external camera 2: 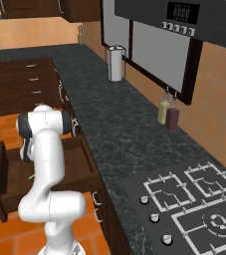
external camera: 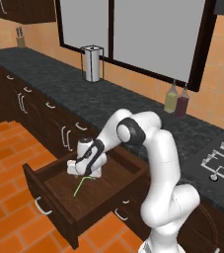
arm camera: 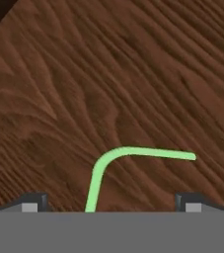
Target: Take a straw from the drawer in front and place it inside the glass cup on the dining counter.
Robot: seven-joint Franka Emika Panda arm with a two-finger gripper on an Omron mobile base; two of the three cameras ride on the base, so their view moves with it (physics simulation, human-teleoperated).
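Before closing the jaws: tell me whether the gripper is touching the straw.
Apart. In the hand view the straw lies on the drawer floor, between the fingertips of the open gripper, with bare wood either side.

The drawer [arm camera: 108, 74] floor is dark brown wood with a bold wavy grain and a matt finish. On it lies the straw [arm camera: 128, 153], smooth pale-green plastic. Behind the drawer, the table [external camera: 103, 99] is black speckled stone, faintly glossy.
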